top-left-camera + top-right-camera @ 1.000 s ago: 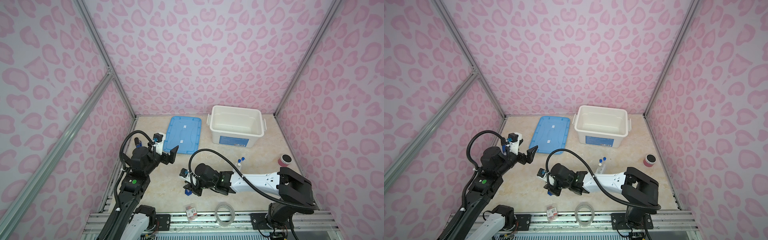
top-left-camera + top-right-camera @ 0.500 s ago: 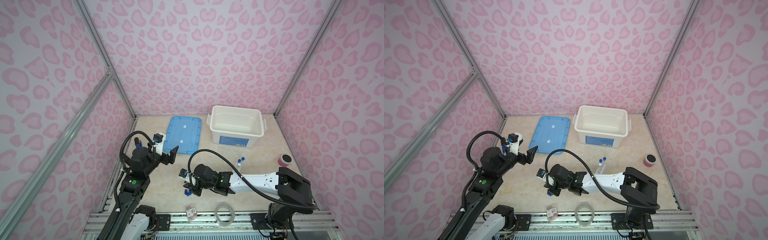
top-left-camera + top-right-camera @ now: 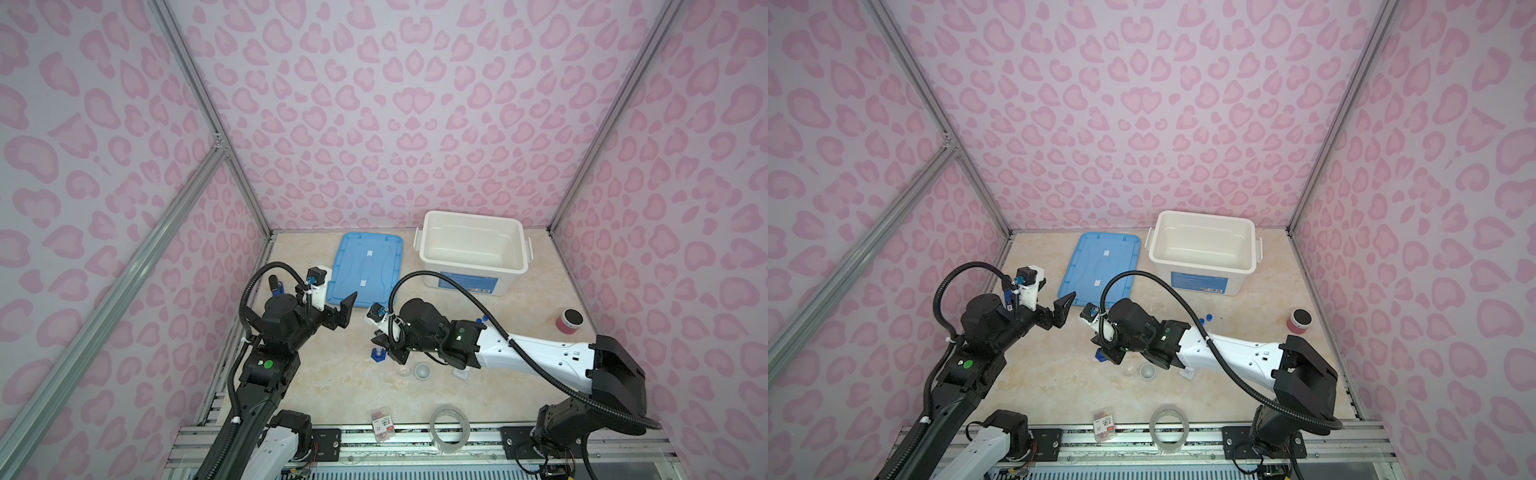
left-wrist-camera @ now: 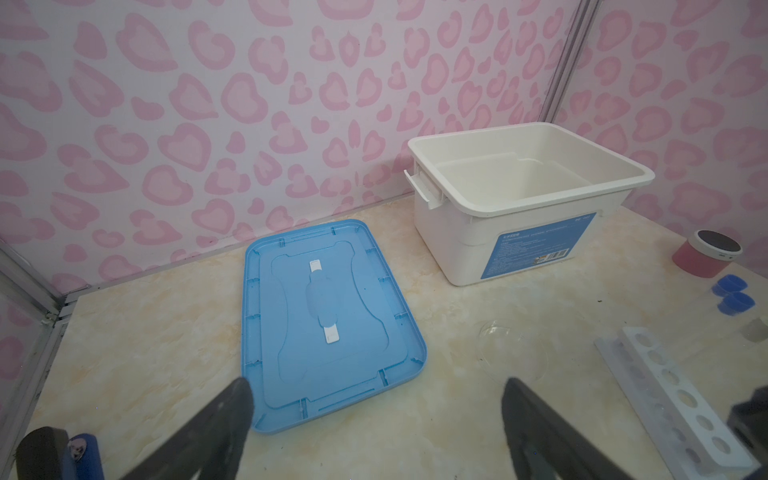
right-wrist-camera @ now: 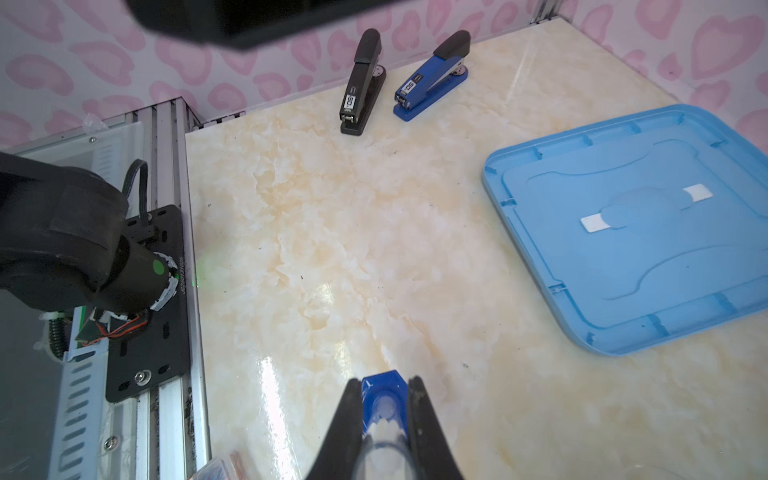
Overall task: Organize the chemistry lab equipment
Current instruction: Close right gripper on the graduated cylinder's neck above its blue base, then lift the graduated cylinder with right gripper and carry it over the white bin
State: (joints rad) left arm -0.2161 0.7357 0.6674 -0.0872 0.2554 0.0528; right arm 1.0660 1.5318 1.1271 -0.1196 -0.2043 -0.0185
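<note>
My right gripper [image 5: 384,401] is shut on the small blue-based cylinder [image 5: 383,395], whose clear tube runs back between the fingers. In both top views the cylinder's base [image 3: 378,354] [image 3: 1100,355] hangs clear of the table under the right gripper [image 3: 384,351]. My left gripper [image 3: 341,315] [image 4: 376,390] hangs open and empty near the blue lid's front corner. A small white cup [image 3: 422,370] and a tiny glass dish [image 3: 403,370] stand just in front of the right arm. The left wrist view shows the white six-hole rack [image 4: 681,399], the clear petri dish [image 4: 513,347] and the test tubes' blue caps [image 4: 733,293].
A white bin [image 3: 428,249] stands open at the back with its blue lid [image 3: 365,266] flat to its left. A pink jar [image 3: 568,321] is at the right. A tape roll [image 3: 449,422] and a red-labelled packet [image 3: 381,424] lie at the front edge. Two staplers [image 5: 361,87] [image 5: 432,79] lie by the left wall.
The right gripper's jaws have narrowed onto the blue-based cylinder. The right arm has risen and shifted sideways, and the left gripper stays open.
</note>
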